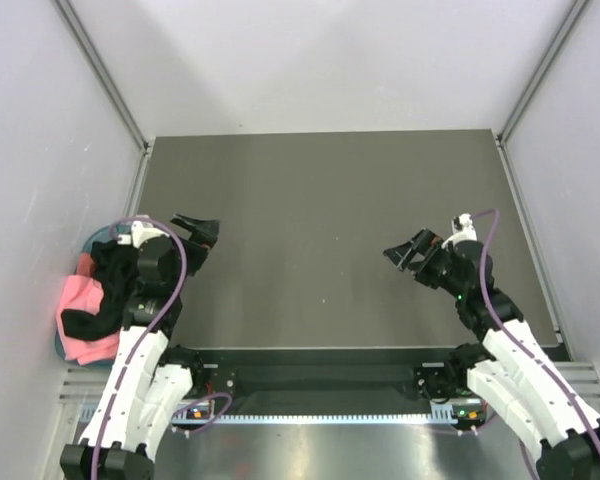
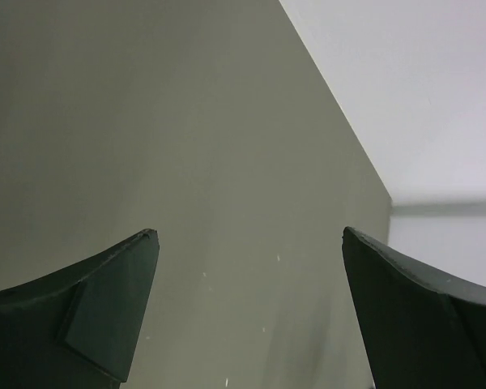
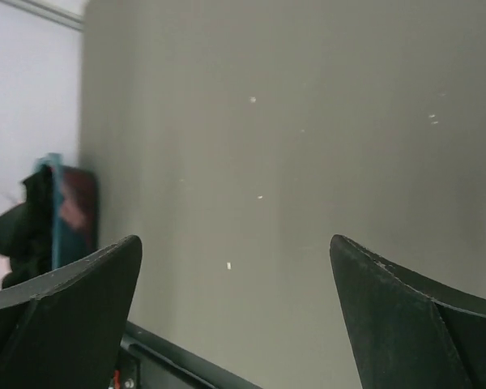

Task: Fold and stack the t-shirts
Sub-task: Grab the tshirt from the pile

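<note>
I find the t-shirts (image 1: 83, 302) heaped in the basket (image 1: 98, 236), off the worktop's (image 1: 320, 220) left edge, beside the left arm (image 1: 140, 350).

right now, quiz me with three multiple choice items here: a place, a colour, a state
1. Where are the t-shirts? A on the table B in the basket left of it C on the back wall
2. Colour of the top shirt? A black B white C green
3. The left gripper and right gripper are? A both shut B both open C gripping cloth
Key: 1 B, heap sits inside the teal rim; 2 A, black lies over the pink shirt; 3 B, fingers wide apart, empty.
</note>
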Robot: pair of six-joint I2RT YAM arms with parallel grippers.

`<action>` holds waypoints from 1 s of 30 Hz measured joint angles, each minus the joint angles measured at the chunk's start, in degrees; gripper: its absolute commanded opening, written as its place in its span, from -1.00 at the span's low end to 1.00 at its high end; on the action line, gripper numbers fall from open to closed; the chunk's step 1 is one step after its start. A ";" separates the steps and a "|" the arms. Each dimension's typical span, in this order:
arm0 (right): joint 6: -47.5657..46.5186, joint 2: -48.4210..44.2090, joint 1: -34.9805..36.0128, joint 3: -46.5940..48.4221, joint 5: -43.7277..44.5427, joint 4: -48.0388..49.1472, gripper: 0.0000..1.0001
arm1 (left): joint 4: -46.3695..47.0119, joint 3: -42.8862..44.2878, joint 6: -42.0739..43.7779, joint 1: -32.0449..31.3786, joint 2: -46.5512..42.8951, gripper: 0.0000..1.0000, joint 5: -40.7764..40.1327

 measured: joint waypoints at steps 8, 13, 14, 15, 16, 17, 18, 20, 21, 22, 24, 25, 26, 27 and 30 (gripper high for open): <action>-7.54 18.16 -0.63 18.12 -3.61 -14.25 1.00 | -12.09 15.58 7.67 0.63 3.63 0.99 -8.74; -10.05 22.38 -3.17 19.58 -10.88 -17.97 0.99 | -15.93 19.87 11.76 2.23 7.58 0.82 -15.08; -10.34 22.34 -3.85 18.49 -12.68 -18.25 0.99 | -18.08 20.83 12.37 2.43 9.27 0.79 -16.63; -10.64 22.36 -4.24 17.62 -14.16 -18.93 0.99 | -20.52 22.32 12.76 2.56 10.91 0.78 -18.18; -11.28 22.43 -4.42 17.09 -15.39 -19.89 0.99 | -24.28 24.94 12.98 2.60 13.53 0.76 -20.57; -11.96 22.56 -4.42 17.00 -16.33 -21.00 0.99 | -26.82 27.32 13.09 2.64 15.89 0.76 -22.82; -12.66 22.64 -4.42 17.03 -17.03 -21.62 0.99 | -28.83 29.33 13.09 2.71 18.32 0.77 -24.85; -14.45 22.80 -4.42 17.49 -18.01 -23.06 0.99 | -34.01 33.20 12.85 2.95 22.86 0.77 -29.55; -15.30 22.97 -4.42 17.97 -18.36 -24.06 0.99 | -35.82 34.23 12.76 3.32 24.22 0.76 -31.23; -16.09 23.12 -4.42 18.45 -18.51 -24.55 0.99 | -38.07 35.08 12.52 4.13 25.46 0.76 -32.81; -17.73 23.39 -4.42 19.54 -18.86 -25.42 0.99 | -42.01 35.58 11.69 5.97 26.73 0.77 -35.12; -18.32 23.39 -4.42 19.91 -19.02 -25.62 0.99 | -43.85 35.58 11.19 6.84 27.04 0.77 -35.89; -19.10 23.50 -4.42 20.41 -19.26 -25.90 0.99 | -47.17 35.58 10.38 8.83 27.63 0.78 -37.53; -19.61 23.61 -4.42 20.74 -19.45 -26.16 0.99 | -47.36 35.58 10.32 8.94 27.67 0.78 -37.64; -22.12 24.70 -4.44 22.27 -19.65 -28.11 0.99 | -51.39 35.58 9.64 12.57 29.46 0.79 -40.26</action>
